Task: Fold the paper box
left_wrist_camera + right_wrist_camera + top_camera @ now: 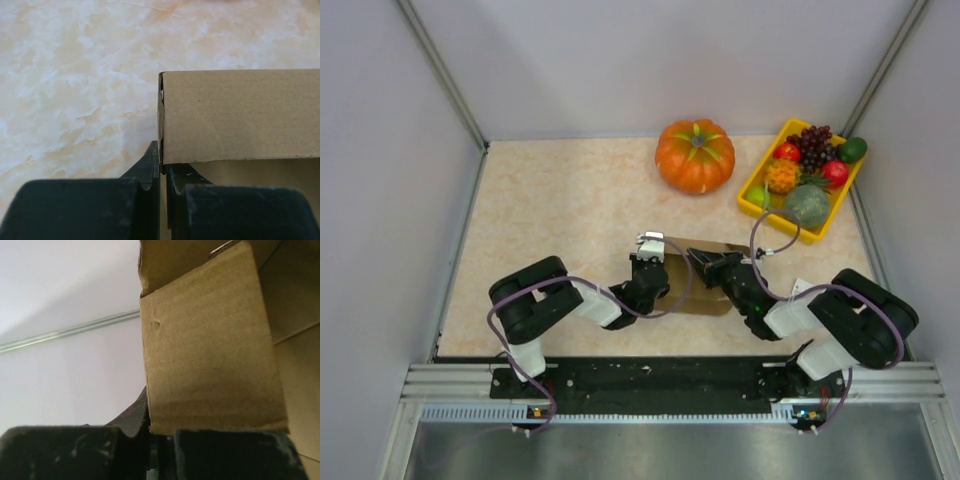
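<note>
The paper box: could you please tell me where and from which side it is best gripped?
Probably by a free panel edge of the paper box, approached edge-on from the arms' side, one finger on each face. The cardboard is thin, so a pinch suits it; the left hand and right hand are each shut on such an edge.

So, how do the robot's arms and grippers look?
The left arm and right arm are black with white segments and bulky rounded joints; a thin light purple cable loops along each. The left gripper and right gripper have black, blocky fingers.
</note>
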`<state>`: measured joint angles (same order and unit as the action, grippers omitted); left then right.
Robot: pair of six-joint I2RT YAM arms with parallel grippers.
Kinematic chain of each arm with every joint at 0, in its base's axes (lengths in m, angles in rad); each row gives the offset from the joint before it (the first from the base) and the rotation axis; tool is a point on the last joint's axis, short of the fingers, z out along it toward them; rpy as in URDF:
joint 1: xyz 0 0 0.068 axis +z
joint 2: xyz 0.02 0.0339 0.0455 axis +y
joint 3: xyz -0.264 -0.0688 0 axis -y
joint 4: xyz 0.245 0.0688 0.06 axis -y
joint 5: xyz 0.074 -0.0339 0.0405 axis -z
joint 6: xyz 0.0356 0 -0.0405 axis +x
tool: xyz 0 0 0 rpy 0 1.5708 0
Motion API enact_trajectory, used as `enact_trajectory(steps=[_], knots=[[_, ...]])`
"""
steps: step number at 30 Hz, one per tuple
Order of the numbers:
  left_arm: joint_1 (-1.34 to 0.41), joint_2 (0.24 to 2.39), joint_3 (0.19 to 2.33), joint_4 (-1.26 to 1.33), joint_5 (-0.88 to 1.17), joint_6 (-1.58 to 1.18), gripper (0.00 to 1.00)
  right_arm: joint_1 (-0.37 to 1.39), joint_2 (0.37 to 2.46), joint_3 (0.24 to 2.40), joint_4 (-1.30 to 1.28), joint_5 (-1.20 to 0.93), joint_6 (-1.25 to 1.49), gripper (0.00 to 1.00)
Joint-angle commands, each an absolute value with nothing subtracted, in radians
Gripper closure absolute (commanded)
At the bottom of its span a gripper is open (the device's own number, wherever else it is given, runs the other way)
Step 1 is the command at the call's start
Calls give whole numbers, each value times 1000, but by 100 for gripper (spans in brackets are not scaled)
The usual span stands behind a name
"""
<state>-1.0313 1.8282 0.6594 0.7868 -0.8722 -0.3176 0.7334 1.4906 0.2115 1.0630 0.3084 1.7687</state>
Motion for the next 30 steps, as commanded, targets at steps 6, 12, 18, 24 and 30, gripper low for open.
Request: enact_trajectory(steps=[6, 12, 18, 24, 30], knots=[[-1012, 1730, 534, 948, -703, -256, 100, 738, 1370, 245, 910, 322, 1674, 83], [-1012, 1741, 488, 1031, -675, -239, 100, 721, 1411, 270, 940, 292, 1667, 62], [-1012, 1730, 462, 1072, -643, -209, 100, 712, 1448, 296, 951, 290, 1644, 56], [-1012, 1730, 501, 1008, -737, -235, 100, 715, 1489, 305, 950, 275, 1762, 100], [-1012, 1756, 606, 859, -841, -302, 89, 730, 1416, 350, 737, 273, 1854, 100]])
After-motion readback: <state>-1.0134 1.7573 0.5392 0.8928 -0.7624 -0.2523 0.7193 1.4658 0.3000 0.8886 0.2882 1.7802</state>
